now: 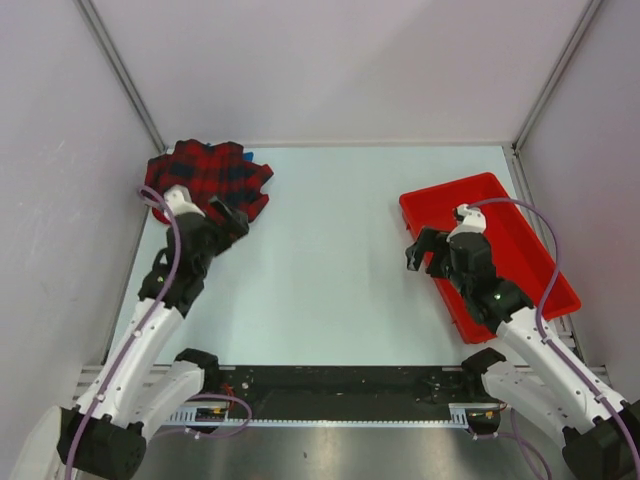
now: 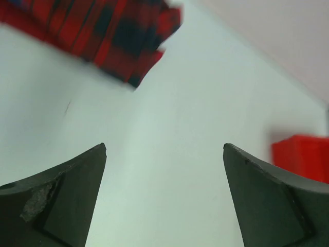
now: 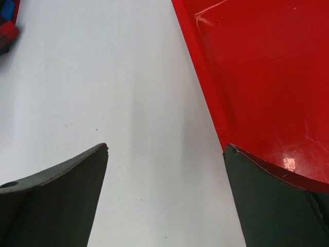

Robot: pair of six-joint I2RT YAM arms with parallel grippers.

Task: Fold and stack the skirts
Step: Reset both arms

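Observation:
The red-and-navy plaid skirt (image 1: 208, 174) lies bunched on top of a pile at the table's back left corner. A sliver of the bright blue skirt (image 1: 250, 158) and a bit of the plain red skirt (image 1: 158, 211) peek out from under it. My left gripper (image 1: 234, 219) is open and empty at the pile's near right edge. In the left wrist view the plaid skirt (image 2: 110, 36) lies ahead of the open fingers (image 2: 67, 195). My right gripper (image 1: 426, 250) is open and empty over the left rim of the red tray. The plaid skirt's edge (image 3: 6, 31) shows far left in the right wrist view.
The rigid red plastic tray (image 1: 520, 230) sits at the right of the table, nothing in it, and fills the right of the right wrist view (image 3: 267, 77); its corner shows in the left wrist view (image 2: 303, 154). Grey walls close the table on three sides.

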